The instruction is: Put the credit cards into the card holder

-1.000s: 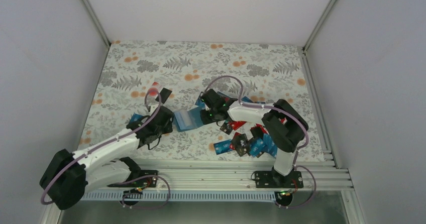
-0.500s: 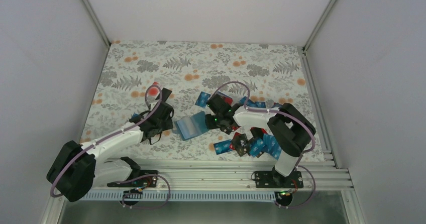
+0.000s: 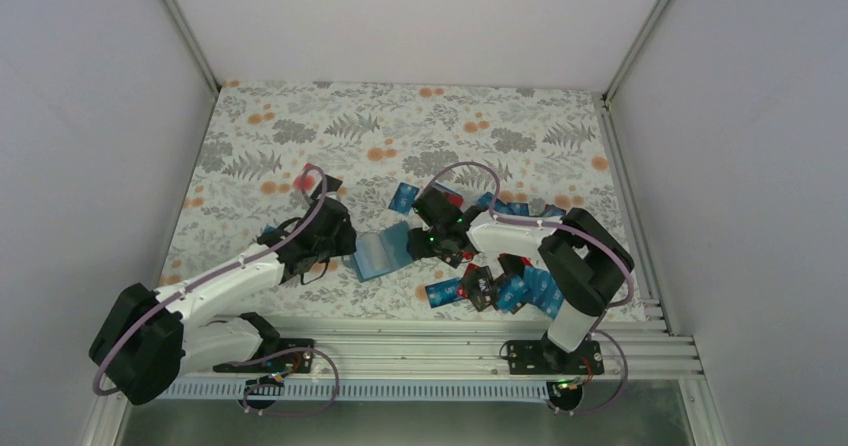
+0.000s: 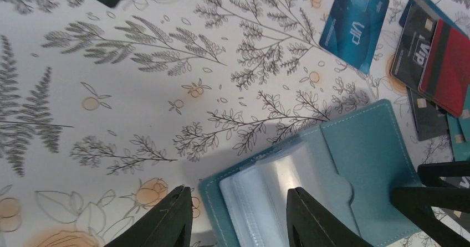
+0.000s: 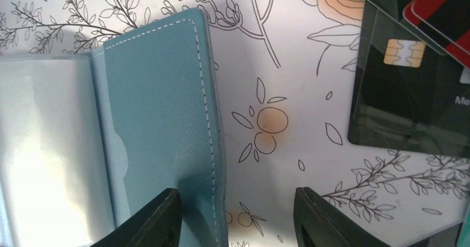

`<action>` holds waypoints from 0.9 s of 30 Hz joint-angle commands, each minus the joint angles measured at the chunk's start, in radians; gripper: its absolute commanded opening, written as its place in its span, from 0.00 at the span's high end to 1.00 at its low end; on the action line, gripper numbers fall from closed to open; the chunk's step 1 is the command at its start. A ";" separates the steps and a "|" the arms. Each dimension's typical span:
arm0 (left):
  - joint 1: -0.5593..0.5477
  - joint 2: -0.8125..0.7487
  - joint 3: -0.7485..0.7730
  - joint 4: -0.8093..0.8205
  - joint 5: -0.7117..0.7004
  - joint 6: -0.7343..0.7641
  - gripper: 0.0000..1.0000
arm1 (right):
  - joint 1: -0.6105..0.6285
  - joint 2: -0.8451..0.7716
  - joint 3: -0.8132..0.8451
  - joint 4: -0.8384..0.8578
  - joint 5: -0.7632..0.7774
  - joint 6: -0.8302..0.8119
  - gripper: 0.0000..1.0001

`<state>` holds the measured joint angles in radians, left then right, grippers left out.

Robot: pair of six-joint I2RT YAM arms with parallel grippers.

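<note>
Top external view showed the card holder (image 3: pixel 379 253) lying open on the floral worktop (image 3: pixel 300 116), midway between the two arms, with its lighter inside facing up. Most of the credit cards (image 3: pixel 495 288) lay in a loose overlapping heap of blue, red and black near the base of the right arm, none of them inside the holder.

From the left wrist camera, the left fingers (image 4: pixel 166 222) stood apart, gripping nothing, with the holder's near corner and its stack of clear sleeves (image 4: pixel 266 191) lying in the gap between them. A blue card (image 4: pixel 354 25) printed "VIP" lay alone on the worktop beyond the holder, well apart from it. To its right a black card (image 4: pixel 415 53), also marked "VIP", lay partly under a red card (image 4: pixel 446 64).

From the right wrist camera, the right fingers (image 5: pixel 155 222) were likewise spread wide and held nothing. One finger hung over the holder's stitched teal cover and the other over bare worktop, so that the cover's edge ran between them. A black chip card (image 5: pixel 410 97) lay near that side of the holder, apart from it
</note>
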<state>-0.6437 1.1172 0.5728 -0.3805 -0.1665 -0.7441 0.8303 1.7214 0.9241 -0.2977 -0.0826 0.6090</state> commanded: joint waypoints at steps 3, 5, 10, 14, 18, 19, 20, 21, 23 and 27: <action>-0.006 0.068 -0.036 0.100 0.073 0.035 0.57 | -0.002 -0.042 0.038 -0.047 -0.024 -0.060 0.45; -0.007 0.089 -0.038 0.115 0.081 0.047 0.58 | -0.002 -0.046 0.048 -0.043 -0.053 -0.087 0.43; -0.010 0.125 -0.049 0.137 0.089 0.058 0.65 | -0.001 -0.051 0.080 -0.049 -0.107 -0.139 0.39; -0.010 0.144 -0.066 0.162 0.099 0.062 0.74 | 0.004 -0.091 0.109 -0.059 -0.143 -0.160 0.36; -0.010 0.148 -0.076 0.171 0.093 0.064 0.77 | 0.025 -0.108 0.143 -0.071 -0.157 -0.179 0.36; -0.011 0.148 -0.078 0.174 0.093 0.065 0.78 | 0.032 -0.113 0.151 -0.074 -0.160 -0.179 0.36; -0.010 0.148 -0.080 0.177 0.092 0.065 0.79 | 0.039 -0.116 0.159 -0.077 -0.164 -0.180 0.36; -0.010 0.149 -0.081 0.179 0.090 0.065 0.80 | 0.049 -0.118 0.166 -0.077 -0.167 -0.182 0.36; -0.010 0.146 -0.086 0.180 0.084 0.057 0.82 | 0.069 -0.116 0.179 -0.077 -0.172 -0.183 0.37; -0.010 0.140 -0.108 0.200 0.085 0.052 0.83 | 0.116 -0.091 0.200 -0.066 -0.172 -0.183 0.38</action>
<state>-0.6491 1.2613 0.4919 -0.2119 -0.0776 -0.6910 0.8974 1.6238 1.0889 -0.3565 -0.2371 0.4404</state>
